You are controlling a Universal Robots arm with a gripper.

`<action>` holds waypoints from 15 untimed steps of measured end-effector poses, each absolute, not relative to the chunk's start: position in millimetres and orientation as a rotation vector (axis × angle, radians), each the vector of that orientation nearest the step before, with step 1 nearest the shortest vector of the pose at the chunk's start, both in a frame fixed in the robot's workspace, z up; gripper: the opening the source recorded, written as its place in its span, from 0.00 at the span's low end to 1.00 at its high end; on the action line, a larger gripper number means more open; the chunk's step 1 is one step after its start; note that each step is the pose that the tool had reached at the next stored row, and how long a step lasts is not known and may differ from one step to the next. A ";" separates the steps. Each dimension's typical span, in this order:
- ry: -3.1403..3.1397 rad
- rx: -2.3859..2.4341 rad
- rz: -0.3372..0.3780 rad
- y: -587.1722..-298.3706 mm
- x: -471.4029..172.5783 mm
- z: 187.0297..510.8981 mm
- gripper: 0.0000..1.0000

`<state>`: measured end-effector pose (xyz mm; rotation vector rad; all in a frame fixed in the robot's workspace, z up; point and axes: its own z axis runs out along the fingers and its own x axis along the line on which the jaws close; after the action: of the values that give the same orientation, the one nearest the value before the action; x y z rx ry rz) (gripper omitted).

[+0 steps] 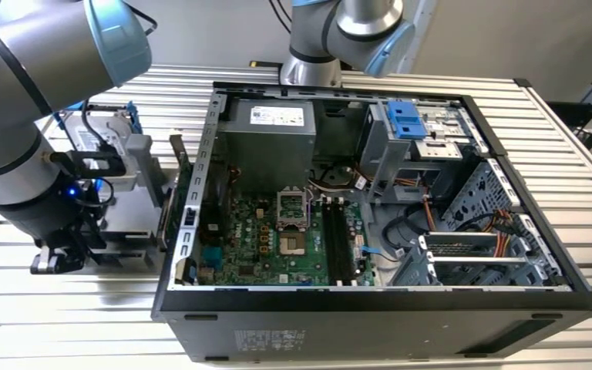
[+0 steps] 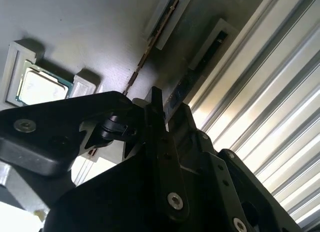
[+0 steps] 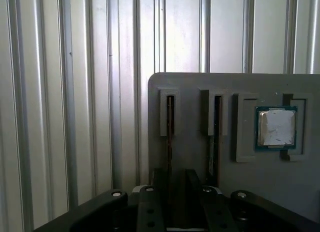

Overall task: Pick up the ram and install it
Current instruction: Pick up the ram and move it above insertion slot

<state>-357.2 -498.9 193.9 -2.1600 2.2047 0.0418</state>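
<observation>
The ram (image 3: 170, 119) stands edge-on in a slot of a grey holder plate (image 3: 190, 91); in the second wrist view the ram (image 2: 141, 61) is a thin brown line running toward the fingers. A second stick (image 3: 216, 122) fills the neighbouring slot. My gripper (image 3: 176, 192) is low over the plate, open, with one finger (image 3: 159, 192) close beside the first stick and the other a small gap away. In the exterior view the gripper (image 1: 58, 258) hangs at the exterior view's left, outside the open computer case. The motherboard's long black slots (image 1: 341, 239) lie inside the case.
A processor chip (image 3: 276, 128) sits in a pocket of the holder plate. The open case (image 1: 378, 301) has tall walls, a power supply (image 1: 267, 135), cables and drive cages. A hard drive in a blue frame (image 1: 99, 132) stands behind the arm. The table (image 3: 60, 91) is ribbed metal.
</observation>
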 end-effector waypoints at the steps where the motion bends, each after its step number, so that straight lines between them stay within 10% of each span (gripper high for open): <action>1: 2.205 -2.160 0.042 -499.0 -357.2 193.9 1.00; 2: 2.205 -2.160 0.042 -499.0 -357.2 193.8 1.00; 3: 2.205 -2.160 0.042 -499.0 -357.2 193.9 0.00; 15: 2.205 -2.160 0.042 -499.2 -357.2 193.9 0.00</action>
<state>-357.2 -499.2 193.9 -2.1600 2.2047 0.0418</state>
